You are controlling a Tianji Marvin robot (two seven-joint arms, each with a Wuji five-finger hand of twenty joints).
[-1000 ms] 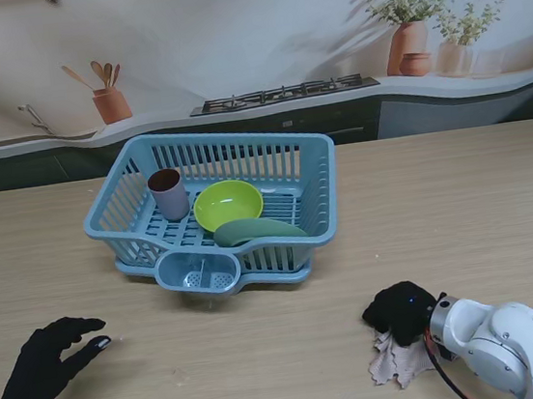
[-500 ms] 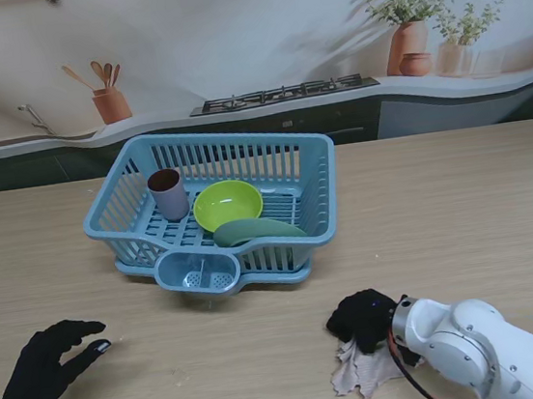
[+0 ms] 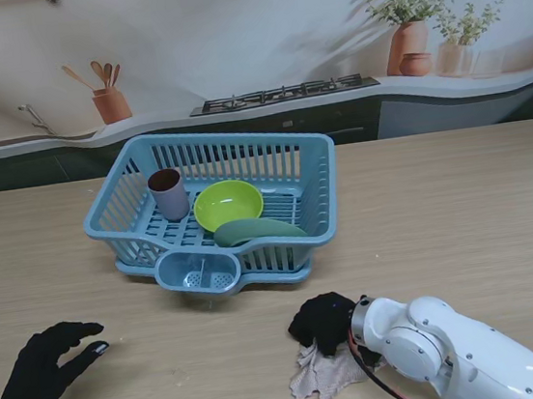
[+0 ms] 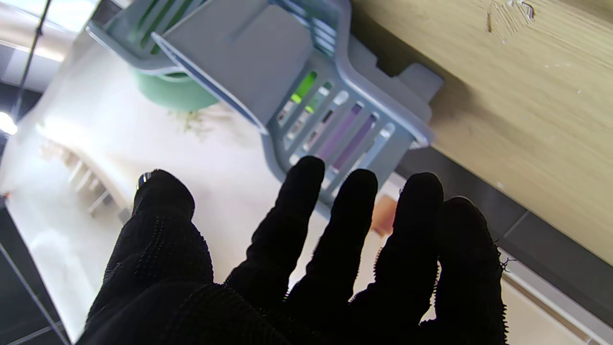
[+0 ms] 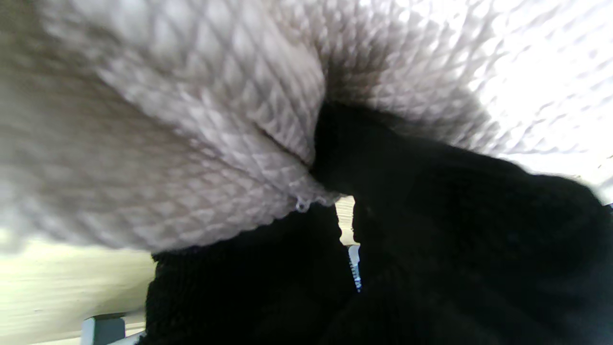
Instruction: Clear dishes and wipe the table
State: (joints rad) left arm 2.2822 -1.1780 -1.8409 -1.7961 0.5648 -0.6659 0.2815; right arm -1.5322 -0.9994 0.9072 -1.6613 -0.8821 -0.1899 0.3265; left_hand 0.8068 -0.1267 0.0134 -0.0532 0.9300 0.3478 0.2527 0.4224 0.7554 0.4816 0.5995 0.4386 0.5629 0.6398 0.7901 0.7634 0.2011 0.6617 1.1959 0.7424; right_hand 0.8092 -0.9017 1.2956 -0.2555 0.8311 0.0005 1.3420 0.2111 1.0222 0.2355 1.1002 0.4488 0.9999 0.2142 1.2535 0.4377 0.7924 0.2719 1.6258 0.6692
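Right hand (image 3: 325,321) pressed on a beige cloth (image 3: 319,376) on the desk (image 3: 462,205), nearer to me than the blue dish rack (image 3: 214,209); fingers (image 5: 431,201) curled down into the cloth, holding it, waffle weave bunched around them in the right wrist view. Left hand (image 3: 46,368) near the desk's left edge, well apart from the cloth, fingers (image 4: 297,211) spread wide and holding nothing. Inside the rack: a mauve cup (image 3: 168,193) upright at the left, a lime bowl (image 3: 228,204) in the middle, a green plate (image 3: 256,230) leaning just beside the bowl. Small cutlery compartment (image 3: 198,272) on the rack's near side.
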